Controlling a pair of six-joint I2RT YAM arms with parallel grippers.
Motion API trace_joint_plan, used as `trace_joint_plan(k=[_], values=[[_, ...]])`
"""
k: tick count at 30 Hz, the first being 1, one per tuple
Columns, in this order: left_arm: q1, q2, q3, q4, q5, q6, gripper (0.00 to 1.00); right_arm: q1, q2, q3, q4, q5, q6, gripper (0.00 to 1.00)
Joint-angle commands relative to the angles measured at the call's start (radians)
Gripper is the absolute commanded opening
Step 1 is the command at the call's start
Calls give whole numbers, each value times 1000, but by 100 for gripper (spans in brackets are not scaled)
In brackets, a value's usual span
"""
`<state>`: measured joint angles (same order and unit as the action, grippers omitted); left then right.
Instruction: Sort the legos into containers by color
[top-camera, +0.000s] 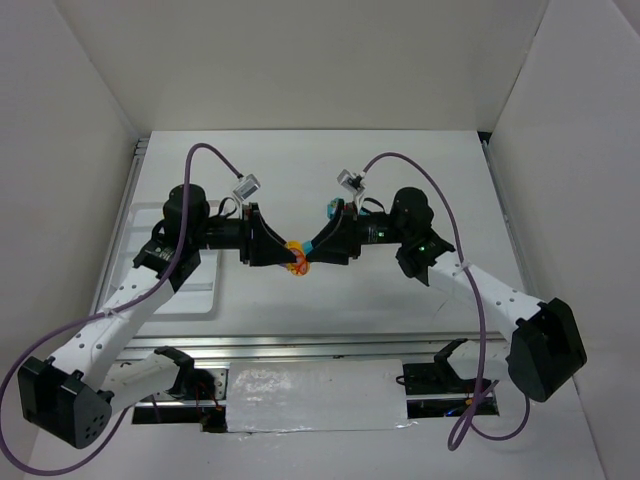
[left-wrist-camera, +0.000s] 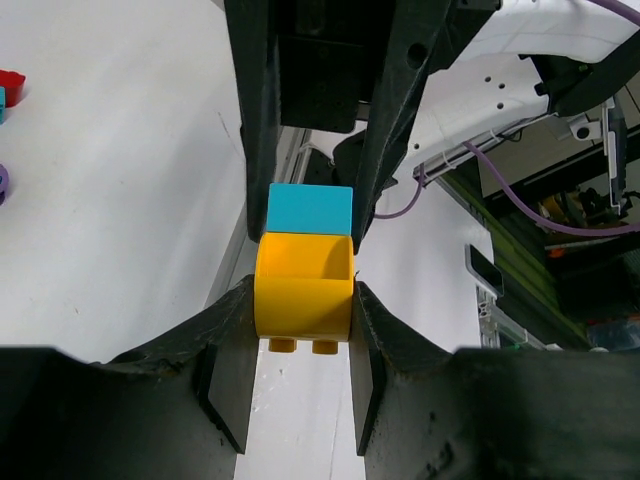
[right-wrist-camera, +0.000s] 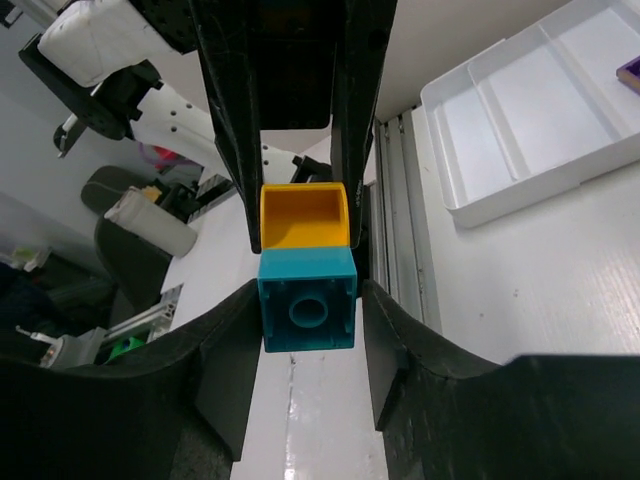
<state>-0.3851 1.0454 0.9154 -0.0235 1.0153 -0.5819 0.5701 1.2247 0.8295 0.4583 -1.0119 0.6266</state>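
L gripper (left-wrist-camera: 303, 310) clamps yellow brick (left-wrist-camera: 303, 290), R gripper (right-wrist-camera: 307, 320) clamps teal brick (right-wrist-camera: 307, 298); bricks joined over table (top-camera: 330, 170) centre. Well to L: white tray (right-wrist-camera: 540, 120) w/ purple brick (right-wrist-camera: 631, 72) inside; red brick (left-wrist-camera: 10, 85) loose on table.

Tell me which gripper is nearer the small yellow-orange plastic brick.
Left. The left gripper clamps the yellow-orange brick itself; the right gripper clamps the teal-blue plastic brick joined to it.
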Motion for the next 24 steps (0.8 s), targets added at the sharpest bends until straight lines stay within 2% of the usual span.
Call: trace_joint_plan(k=[1, 2, 3, 5, 6, 8, 9, 11, 12, 14, 15, 20, 21, 24], values=[[-5, -28, -4, 94, 34, -10, 0, 8, 19, -3, 117, -43, 47, 49], [-5, -33, 0, 76, 17, -4, 0, 7, 22, -10, 129, -42, 53, 10], [-5, -31, 7, 57, 2, 13, 0, 7, 16, -15, 132, -31, 56, 0], [-3, -27, 46, -22, -61, 48, 0, -1, -1, -24, 94, 34, 30, 0], [6, -21, 68, -132, -169, 88, 0, -19, -16, -30, 48, 56, -5, 0], [31, 5, 128, -229, -280, 109, 0, -56, -42, -52, 5, 135, -31, 0], [82, 17, 144, -301, -358, 109, 0, -105, -50, -65, -12, 177, -39, 0], [159, 56, 172, -357, -412, 97, 0, -157, -59, -79, -114, 304, -33, 0], [242, 70, 175, -377, -464, 77, 0, -192, -60, -78, -165, 466, -15, 0], [314, 112, 191, -447, -561, 50, 0, -205, -56, -78, -259, 582, -5, 0], [372, 128, 204, -492, -709, 6, 0, -204, -54, -78, -283, 631, -10, 0], [508, 225, 200, -474, -1070, -227, 0, -193, -36, -87, -260, 635, 16, 0], [529, 249, 230, -472, -1175, -258, 0, -188, -33, -87, -262, 631, 13, 0], [577, 372, 339, -522, -1312, -340, 0, -182, -31, -79, -270, 619, 2, 0]])
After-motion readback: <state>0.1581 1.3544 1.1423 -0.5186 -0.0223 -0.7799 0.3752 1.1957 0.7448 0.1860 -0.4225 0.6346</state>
